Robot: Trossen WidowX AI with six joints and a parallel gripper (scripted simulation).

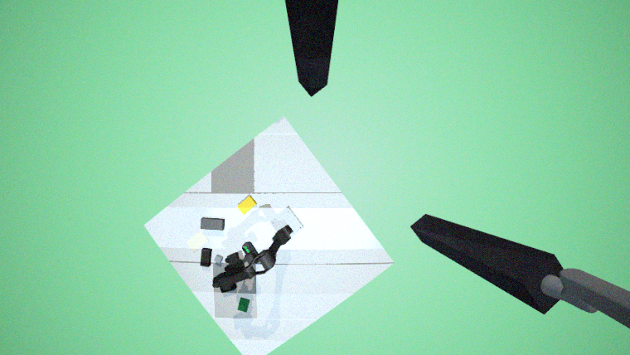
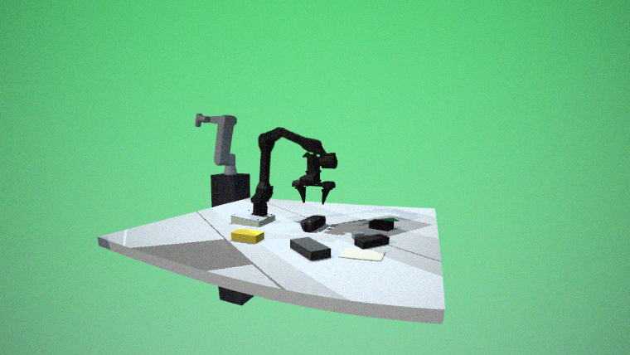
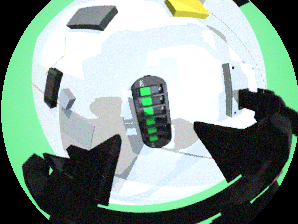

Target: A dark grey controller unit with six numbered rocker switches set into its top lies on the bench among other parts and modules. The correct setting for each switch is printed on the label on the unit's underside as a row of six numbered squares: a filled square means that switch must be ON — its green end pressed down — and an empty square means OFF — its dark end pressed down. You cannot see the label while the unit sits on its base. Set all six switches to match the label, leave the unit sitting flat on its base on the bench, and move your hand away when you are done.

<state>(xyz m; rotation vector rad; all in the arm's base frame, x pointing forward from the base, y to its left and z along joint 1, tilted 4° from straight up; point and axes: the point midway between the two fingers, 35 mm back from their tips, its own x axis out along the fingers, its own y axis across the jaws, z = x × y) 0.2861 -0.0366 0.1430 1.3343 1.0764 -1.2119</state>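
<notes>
The dark grey controller unit (image 1: 249, 250) (image 2: 313, 223) (image 3: 151, 112) lies on the bench (image 1: 308, 176) (image 2: 388, 282), switch side up. In the wrist view its six rocker switches run in a row along its top, each showing green on its left part. The upper three greens look larger and brighter than the lower three; which ends are pressed is hard to tell. The label underneath is hidden. My gripper (image 2: 313, 203) (image 3: 157, 132) is open and empty, pointing down above the unit, clear of it. In the top view the arm partly covers the area beside the unit.
A yellow block (image 1: 246, 205) (image 2: 247, 235) (image 3: 187, 8), grey block (image 1: 212, 223) (image 2: 309, 248) (image 3: 92, 17), cream sheet (image 1: 196, 240) (image 2: 362, 254), black block (image 1: 205, 256) (image 2: 371, 240) (image 3: 53, 87), another black block (image 2: 381, 225) and green piece (image 1: 244, 303) lie around. A second arm (image 2: 225, 141) stands behind the bench.
</notes>
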